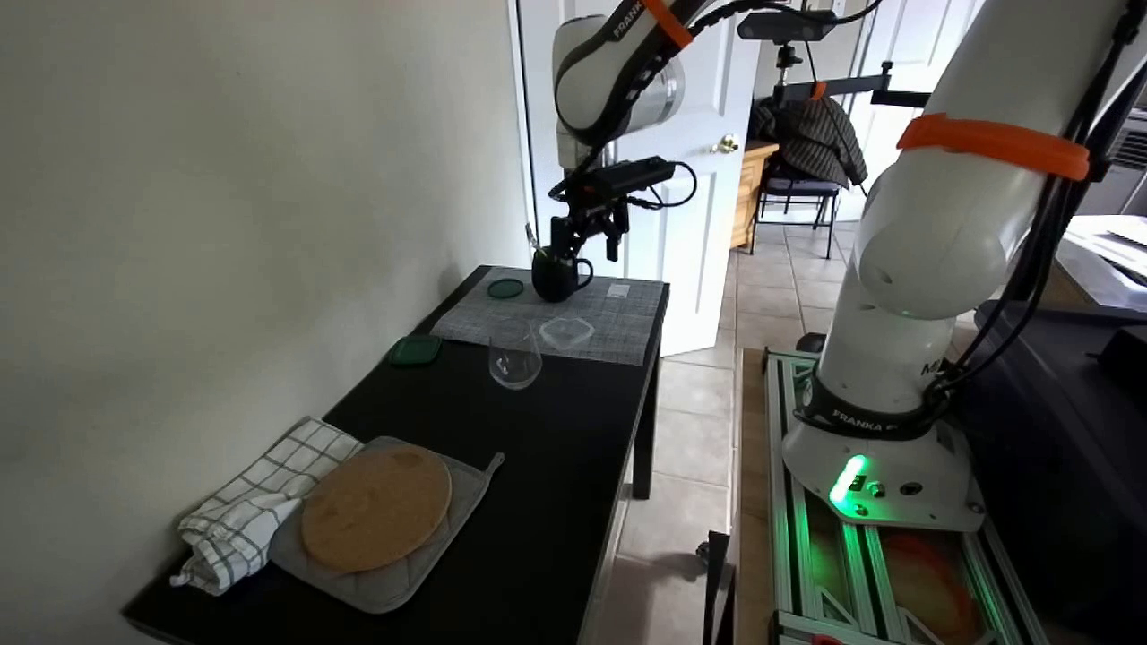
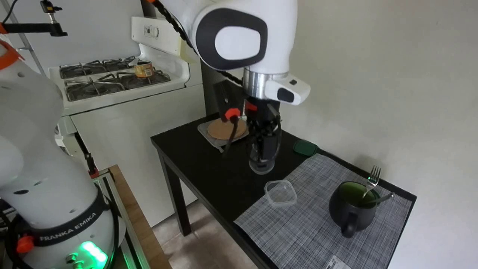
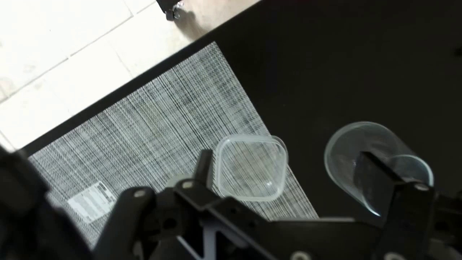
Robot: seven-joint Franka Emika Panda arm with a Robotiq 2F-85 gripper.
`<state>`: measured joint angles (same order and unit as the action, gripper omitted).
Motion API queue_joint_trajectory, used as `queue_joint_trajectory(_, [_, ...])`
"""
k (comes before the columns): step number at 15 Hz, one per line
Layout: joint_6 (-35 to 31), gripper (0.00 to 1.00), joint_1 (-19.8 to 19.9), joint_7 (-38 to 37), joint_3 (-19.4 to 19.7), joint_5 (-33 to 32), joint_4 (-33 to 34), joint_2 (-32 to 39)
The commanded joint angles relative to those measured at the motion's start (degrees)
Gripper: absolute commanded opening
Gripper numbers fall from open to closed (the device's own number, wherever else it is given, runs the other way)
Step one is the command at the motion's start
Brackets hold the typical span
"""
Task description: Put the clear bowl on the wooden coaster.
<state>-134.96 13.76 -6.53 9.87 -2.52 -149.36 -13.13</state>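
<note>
Clear bowl [image 3: 249, 168] on mat [image 3: 173, 104], fingers [image 3: 377, 186] spread over table [image 1: 529, 502]

Fingers released: wide gap btwn them, tips up off table. In wrist view bowl shows in the gap, closer to L one; R one covers pt of glass [image 3: 341, 151]. In an exterior view they're well apart from bowl & glass & overlap top of dark mug [image 1: 553, 282]; depth there can't be judged.

Clear bowl: squarish, see-thru, sits on woven grey mat right at its edge. Glass stands upright on bare table nearby, L of bowl in an exterior view. Wooden coaster [image 1: 376, 506] lies flat on grey pad [image 1: 470, 485], near end of table in an exterior view, well apart from bowl. Checkered cloth [image 1: 260, 497] bunched at L of pad, touching it.

Far end in an exterior view, same mat: mug w/ fork [image 2: 372, 179] + 2nd utensil [image 2: 384, 198] sticking out, green disc [image 1: 505, 288] to L, white label [image 1: 618, 291] to R. Green squarish flat item [image 1: 415, 350] on table btwn glass & wall [image 1: 296, 161]. Bkgd: stove [image 2: 127, 101] w/ orange can [image 2: 143, 69] on top.
</note>
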Motion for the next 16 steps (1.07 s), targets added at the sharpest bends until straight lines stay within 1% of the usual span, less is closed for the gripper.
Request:
queue_joint_trajectory(1, [0.16,1.00,0.31,1.14,1.42,0.01,0.30,1.76])
queue_joint_trajectory(2, [0.16,1.00,0.68,1.87,2.22,0.02,0.64,3.13])
queue_joint_trajectory(4, [0.16,1.00,0.80,2.17,2.61,0.04,1.23,4.35])
queue_joint_trajectory(7, [-6.45,1.00,0.61,4.62,3.95,4.75,1.61,8.49])
queue_joint_trajectory(8, [-8.66,1.00,0.57,6.00,4.43,6.71,1.47,9.97])
queue_joint_trajectory(12, [-13.27,1.00,0.92,10.83,5.37,16.78,1.65,16.02])
queue_joint_trajectory(14, [-16.02,1.00,1.43,11.49,5.10,20.38,2.32,19.51])
queue_joint_trajectory(16, [-20.56,0.96,1.82,10.82,4.23,23.87,2.82,22.60])
